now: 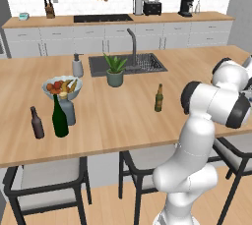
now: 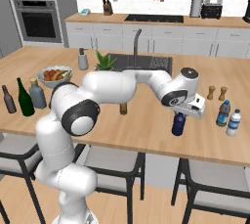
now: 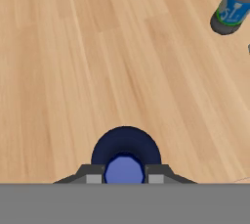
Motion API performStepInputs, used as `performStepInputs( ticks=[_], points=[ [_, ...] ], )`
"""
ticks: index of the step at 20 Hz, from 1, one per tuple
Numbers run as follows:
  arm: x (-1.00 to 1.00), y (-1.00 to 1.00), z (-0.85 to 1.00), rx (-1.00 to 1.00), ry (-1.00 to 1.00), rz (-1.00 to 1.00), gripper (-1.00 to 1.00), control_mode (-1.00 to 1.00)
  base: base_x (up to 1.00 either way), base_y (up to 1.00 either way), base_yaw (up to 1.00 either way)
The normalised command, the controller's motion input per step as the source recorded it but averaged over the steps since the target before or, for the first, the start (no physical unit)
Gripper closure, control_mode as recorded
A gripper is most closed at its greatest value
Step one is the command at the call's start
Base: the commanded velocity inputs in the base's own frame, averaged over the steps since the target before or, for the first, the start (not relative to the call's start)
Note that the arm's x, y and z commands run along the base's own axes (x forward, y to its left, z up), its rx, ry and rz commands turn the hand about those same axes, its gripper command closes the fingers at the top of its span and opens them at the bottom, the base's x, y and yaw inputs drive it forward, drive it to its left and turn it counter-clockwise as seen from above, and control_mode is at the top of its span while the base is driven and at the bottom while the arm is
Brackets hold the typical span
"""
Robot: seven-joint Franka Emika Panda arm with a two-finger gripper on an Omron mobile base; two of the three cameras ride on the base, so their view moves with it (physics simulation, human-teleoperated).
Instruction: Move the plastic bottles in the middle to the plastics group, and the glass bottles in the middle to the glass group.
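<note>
In the right base view the gripper [image 2: 179,117] sits right of centre, closed on the neck of the navy-blue bottle [image 2: 178,125], which hangs upright just above or on the wooden counter [image 2: 146,130]; whether its base touches the wood cannot be told. The hand view looks straight down on this bottle [image 3: 125,155] at the bottom centre, with 1 dark finger [image 3: 89,174] pressed at each side of its lighter blue cap.

To the right of it, near the right edge of the right base view, stand the water bottle [image 2: 223,113] with a dark cap and a pale bottle [image 2: 234,123] just beside it. The water bottle [image 3: 232,8] also shows in the upper right corner of the hand view, well apart from the held bottle.

At the left of the left base view, the green wine bottle [image 1: 60,117] stands between the brown bottle [image 1: 36,123] and the grey-blue flask [image 1: 67,109], close to a fruit bowl [image 1: 62,87]. The beer bottle [image 1: 158,98] stands alone, upright, near the middle of the frame.
</note>
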Motion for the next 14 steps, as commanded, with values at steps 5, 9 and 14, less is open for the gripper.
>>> performStepInputs(
  ticks=[5,9,14],
  points=[
    [0.04,0.0,0.01,-0.03,0.0,0.0,1.0,-1.0,0.0,0.0,0.0],
    [0.0,0.0,0.0,-0.09,-0.01,-0.02,1.0,-1.0,0.0,0.0,0.0],
    [0.09,0.0,0.03,-0.06,0.0,-0.07,1.0,-1.0,0.0,0.0,0.0]
  ],
)
